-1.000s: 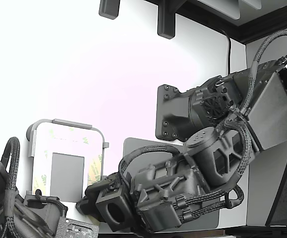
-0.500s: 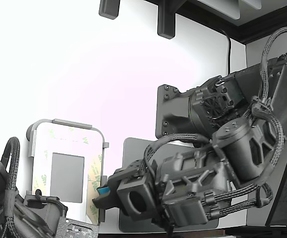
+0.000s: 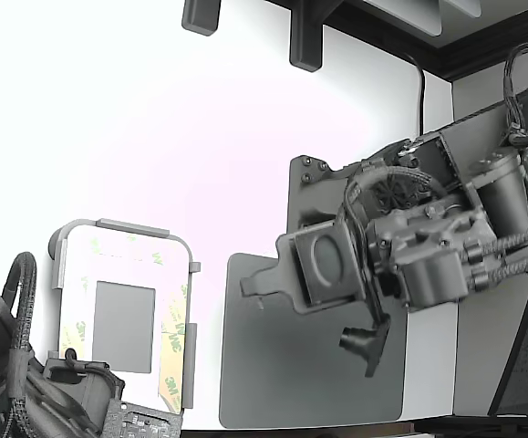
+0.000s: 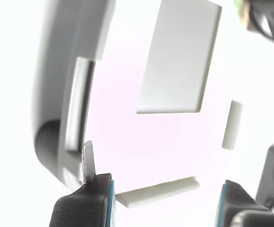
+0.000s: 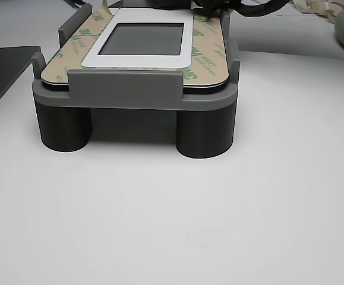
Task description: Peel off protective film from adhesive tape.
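Several green "3M" logos on protective film [image 5: 210, 56], gripper [image 4: 165, 198] parted, empty.

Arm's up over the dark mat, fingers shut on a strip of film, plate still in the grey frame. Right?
Not quite: the fingers are open and hold nothing, as the wrist view shows. The rest stands: the arm is over the dark mat, and the plate sits in the grey frame, its film on the border.

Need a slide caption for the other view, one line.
Grey plastic frame on two dark cylindrical legs holds the white plate, bordered by adhesive tape with 3M-printed protective film on it.
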You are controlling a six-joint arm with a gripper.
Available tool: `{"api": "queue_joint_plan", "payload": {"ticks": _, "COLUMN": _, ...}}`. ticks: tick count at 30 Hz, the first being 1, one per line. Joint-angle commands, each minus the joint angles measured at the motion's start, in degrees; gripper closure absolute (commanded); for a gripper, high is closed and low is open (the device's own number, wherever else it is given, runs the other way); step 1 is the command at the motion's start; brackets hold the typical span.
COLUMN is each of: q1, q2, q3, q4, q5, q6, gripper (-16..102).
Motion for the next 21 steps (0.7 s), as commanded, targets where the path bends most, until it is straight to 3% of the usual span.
{"api": "queue_joint_plan", "payload": {"ticks": 1, "q1": -7.2, "q2": 15.9, "q3": 6.7, "q4": -11.6, "q5": -4.6, "q6": 29.0, "gripper": 13}}
{"api": "queue_joint_plan", "payload": {"ticks": 2, "q1": -8.7, "q2": 20.1, "q3": 9.1, "q4": -13.8, "q5": -3.4, "q6": 36.3, "gripper": -9}}
{"api": "queue_joint_plan", "payload": {"ticks": 3, "q1": -10.9, "q2": 23.9, "q3": 11.1, "q4": -15.0, "q5": -3.3, "q6": 42.4, "gripper": -14}}
{"api": "queue_joint_plan", "payload": {"ticks": 8, "q1": -20.0, "q2": 24.4, "q3": 11.0, "q4": -12.0, "q5": -1.3, "q6": 64.5, "gripper": -14}}
{"api": "queue_joint_plan", "payload": {"ticks": 11, "q1": -27.2, "q2": 24.4, "q3": 10.2, "q4": -9.0, "q5": -4.5, "q6": 67.1, "gripper": -14}}
{"api": "queue_joint_plan", "payload": {"ticks": 14, "q1": -30.0, "q2": 24.4, "q3": 10.6, "q4": -5.8, "q5": -4.3, "q6": 70.9, "gripper": -14}}
{"api": "queue_joint_plan", "payload": {"ticks": 19, "q1": -37.0, "q2": 24.4, "q3": 15.4, "q4": -6.5, "q5": -7.5, "q6": 72.1, "gripper": -14}}
{"api": "queue_joint_plan", "payload": {"ticks": 21, "q1": -37.2, "q2": 24.4, "q3": 15.2, "q4": -5.8, "q5": -6.0, "q6": 73.2, "gripper": -14}}
